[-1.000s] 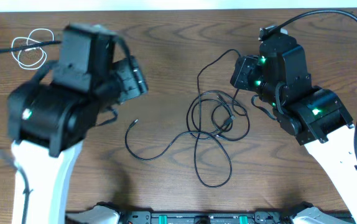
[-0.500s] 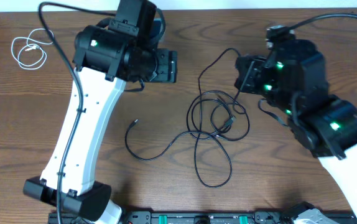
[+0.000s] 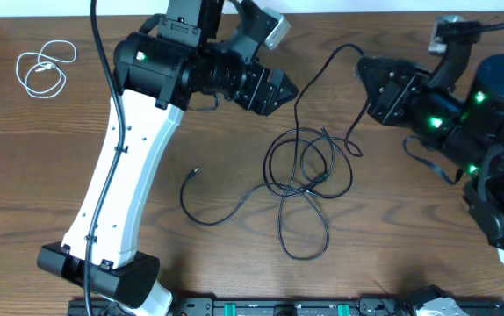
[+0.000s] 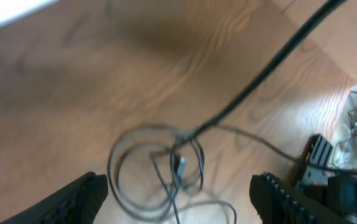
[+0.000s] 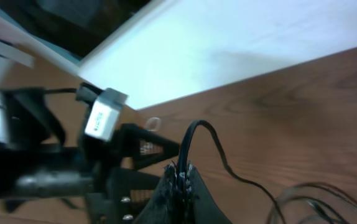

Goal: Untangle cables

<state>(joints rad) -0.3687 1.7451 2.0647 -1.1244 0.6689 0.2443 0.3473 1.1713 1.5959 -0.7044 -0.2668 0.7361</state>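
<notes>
One black cable lies in overlapping loops on the wooden surface (image 3: 410, 254). The white cable (image 3: 45, 70) sits coiled well apart from that tangle, far to its left. The right gripper (image 5: 180, 177), up and to the right of the tangle, is clamped on one black strand that rises off the heap. The left gripper (image 3: 287, 88) hangs above the tangle's upper left, jaws spread wide with nothing between them. To do this step well, I judge the right should hold its strand high and taut. The left should then pinch a loop of the same cable clear of the crossings and draw it off sideways, slowly, so no knot tightens. No brand, label or writing can be read.
</notes>
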